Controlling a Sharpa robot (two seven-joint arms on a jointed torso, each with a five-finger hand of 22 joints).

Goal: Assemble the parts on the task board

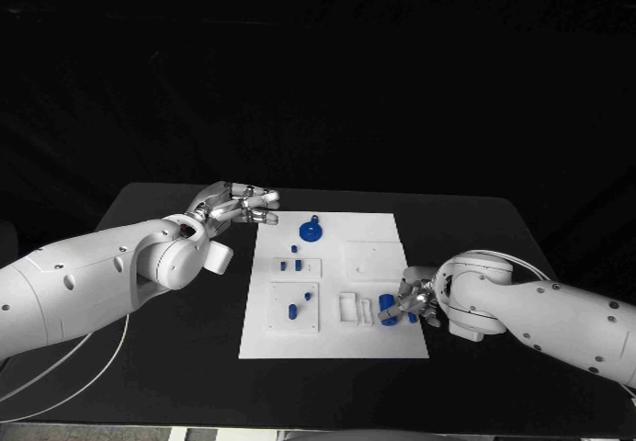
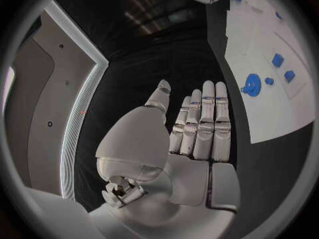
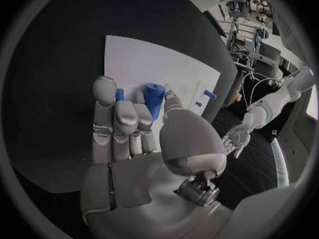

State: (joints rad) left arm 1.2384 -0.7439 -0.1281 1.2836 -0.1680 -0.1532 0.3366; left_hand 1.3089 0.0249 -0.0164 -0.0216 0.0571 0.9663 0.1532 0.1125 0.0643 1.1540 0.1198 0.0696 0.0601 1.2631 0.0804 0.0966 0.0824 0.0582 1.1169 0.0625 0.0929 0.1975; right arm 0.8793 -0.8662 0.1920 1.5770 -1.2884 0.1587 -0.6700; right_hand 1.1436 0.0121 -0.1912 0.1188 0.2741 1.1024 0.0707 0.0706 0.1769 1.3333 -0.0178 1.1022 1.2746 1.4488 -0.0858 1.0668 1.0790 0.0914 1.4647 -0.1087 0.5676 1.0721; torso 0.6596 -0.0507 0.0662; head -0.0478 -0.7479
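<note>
Right hand (image 1: 414,303) pinching blue part (image 3: 153,98) over board (image 1: 384,344), likely for seating; left hand (image 1: 236,204) spread, idle above desk (image 1: 159,211).

My head camera looks down on the bench (image 1: 173,197) from well above. Each wrist camera sits close behind its own robot hand, and all three share the task board (image 1: 338,344).
</note>
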